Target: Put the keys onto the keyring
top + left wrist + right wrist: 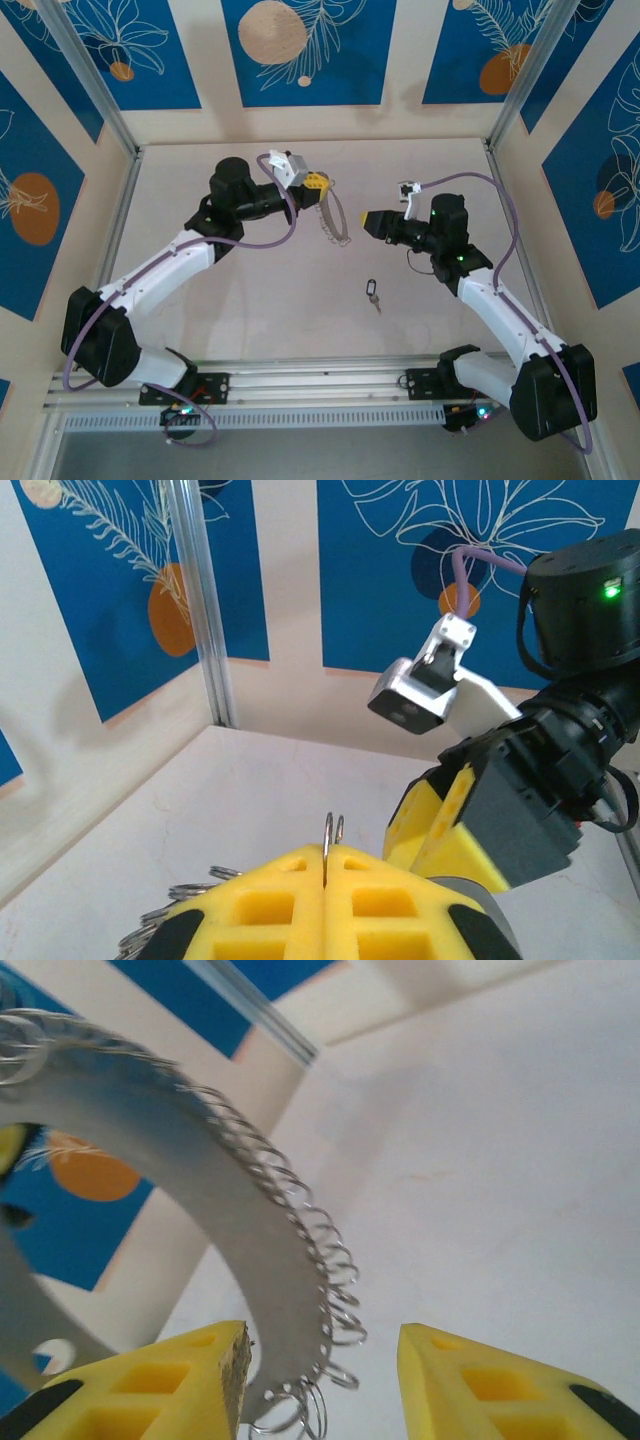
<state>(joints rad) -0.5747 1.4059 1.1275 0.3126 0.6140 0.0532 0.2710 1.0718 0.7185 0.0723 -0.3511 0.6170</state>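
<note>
The left gripper (318, 184) is pressed together on the keyring (331, 222), holding it up off the table (250, 310) near the middle. The keyring hangs down from the yellow fingers with its coiled edge sticking out (in the left wrist view, a thin bit of wire pokes up right between the closed pads). The right gripper (368, 222) faces it from the right with its jaws spread. In its own wrist view, one end of the keyring sits in the gap between the two yellow fingers, close against one and clear of the other. The key (374, 291) lies flat on the table nearer the arm bases, apart from both grippers.
</note>
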